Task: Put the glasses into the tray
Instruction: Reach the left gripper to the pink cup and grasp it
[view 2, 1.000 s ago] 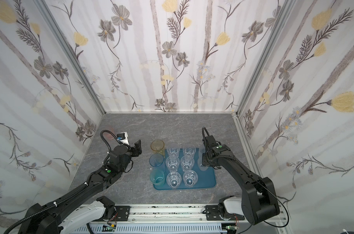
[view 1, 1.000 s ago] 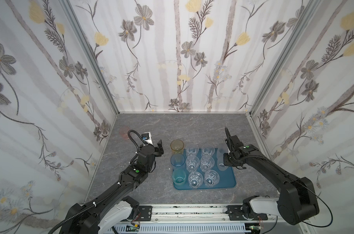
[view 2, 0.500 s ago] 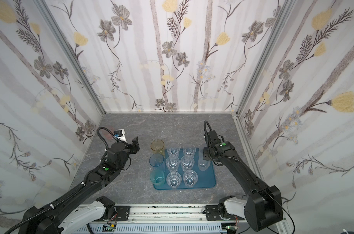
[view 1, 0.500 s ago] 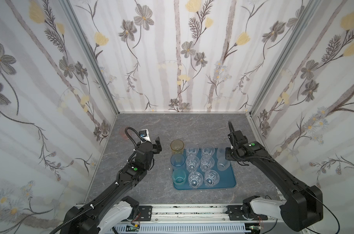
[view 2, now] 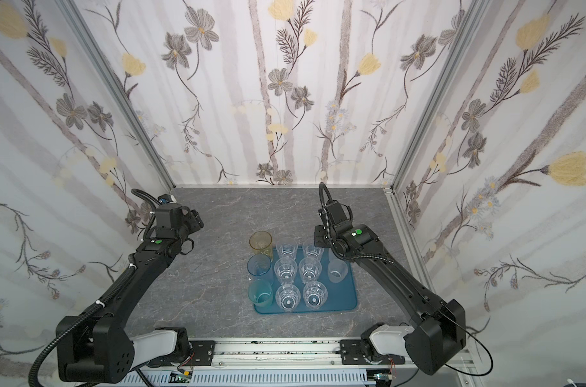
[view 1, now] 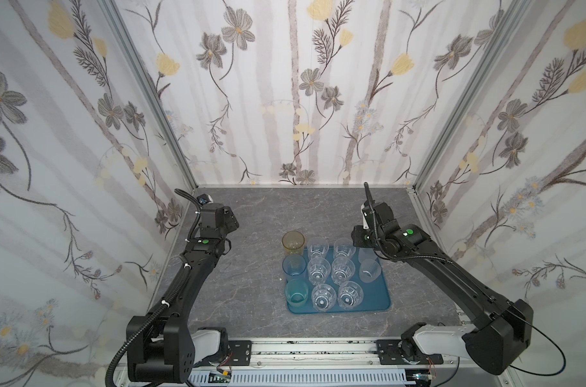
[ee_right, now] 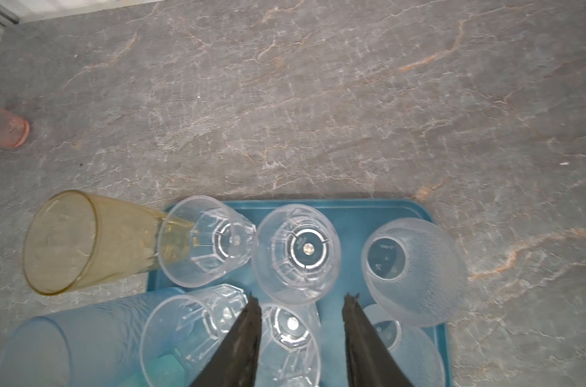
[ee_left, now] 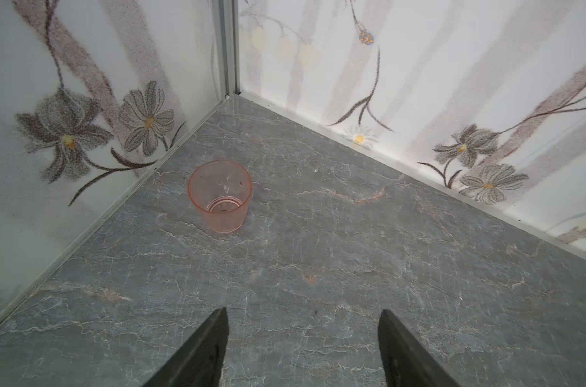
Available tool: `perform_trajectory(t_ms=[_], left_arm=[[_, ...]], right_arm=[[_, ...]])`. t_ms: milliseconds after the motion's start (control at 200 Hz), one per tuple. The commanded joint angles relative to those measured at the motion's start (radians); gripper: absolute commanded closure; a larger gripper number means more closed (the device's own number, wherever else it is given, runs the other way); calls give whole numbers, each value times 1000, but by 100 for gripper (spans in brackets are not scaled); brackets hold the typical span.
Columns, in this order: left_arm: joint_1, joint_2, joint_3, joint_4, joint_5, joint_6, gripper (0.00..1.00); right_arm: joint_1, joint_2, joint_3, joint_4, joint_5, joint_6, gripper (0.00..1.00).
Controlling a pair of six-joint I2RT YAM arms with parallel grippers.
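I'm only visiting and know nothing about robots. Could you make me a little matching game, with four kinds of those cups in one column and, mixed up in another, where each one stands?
Things
1. pink glass
2. amber glass
3. teal glass
4. frosted glasses

Places
a. on the right side of the tray
b. far end of the coloured row along the tray's left side
c. alone on the table, near a wall corner
d. end of that coloured row nearest the robot's base

Pairs: 1-c, 2-b, 3-d, 4-a
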Motion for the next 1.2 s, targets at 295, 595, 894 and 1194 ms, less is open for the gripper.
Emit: perform_trajectory(t_ms=[295, 595, 894, 1194], left_arm=[[101, 373, 264, -30, 53, 115, 45], [119, 580, 403, -57, -7, 202, 56], [146, 698, 452, -70, -4, 256, 69], [147, 725, 471, -74, 57, 272, 90]], right_arm=[[52, 120, 97, 129, 10, -49, 55], [51, 62, 7, 165, 22, -41, 55], [52, 38, -17, 170, 39, -41, 55], [54, 38, -19, 171, 34, -29, 55]])
